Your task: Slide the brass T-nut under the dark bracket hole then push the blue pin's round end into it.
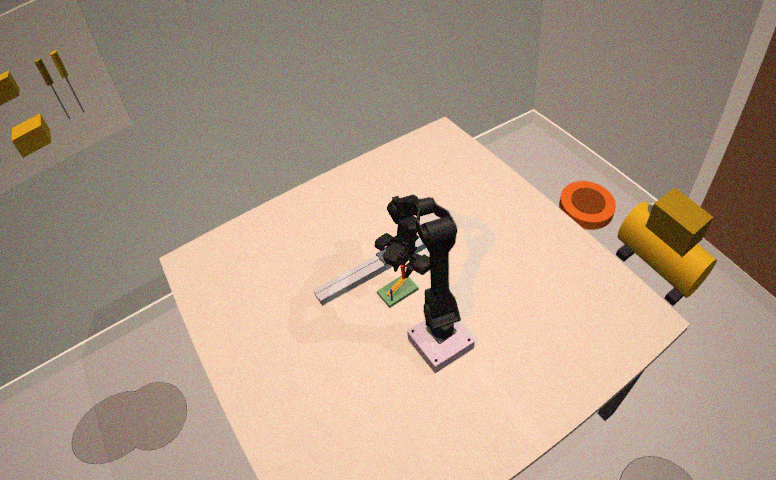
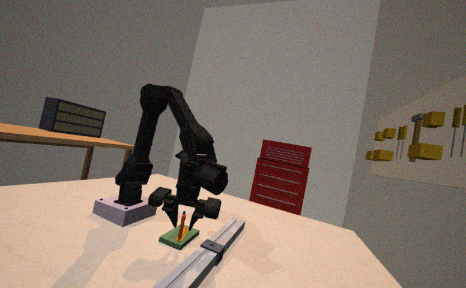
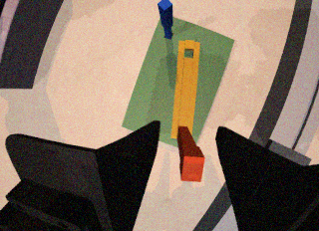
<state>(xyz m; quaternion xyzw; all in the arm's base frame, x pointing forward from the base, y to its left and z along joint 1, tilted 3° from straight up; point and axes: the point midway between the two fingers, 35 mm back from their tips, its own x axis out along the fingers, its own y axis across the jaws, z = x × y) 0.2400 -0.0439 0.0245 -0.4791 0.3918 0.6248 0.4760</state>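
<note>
One hand (image 1: 406, 272) (image 2: 182, 227) (image 3: 187, 129) is observed, pointing down, its two fingers partly spread, with a visible gap on each side of one orange handle (image 1: 403, 271) (image 2: 181, 227) (image 3: 191, 158); nothing is pinched. The handle stands up from one brass T-nut (image 1: 397, 286) (image 2: 184, 234) (image 3: 187, 87), a single bar lying on one green tray (image 1: 388, 301) (image 2: 169, 239) (image 3: 145, 99) below the hand. One blue pin (image 1: 391, 295) (image 2: 184, 213) (image 3: 165, 17) stands upright at the tray, beyond the nut's far end as the wrist view looks from the hand. Beside the hand, on the tabletop (image 1: 529, 380) (image 2: 299, 249) (image 3: 100, 22), lies one aluminum rail (image 1: 350, 280) (image 2: 193, 266) (image 3: 301, 87), apart from the tray, carrying one dark bracket (image 1: 382, 255) (image 2: 212, 245) (image 3: 288, 152).
</note>
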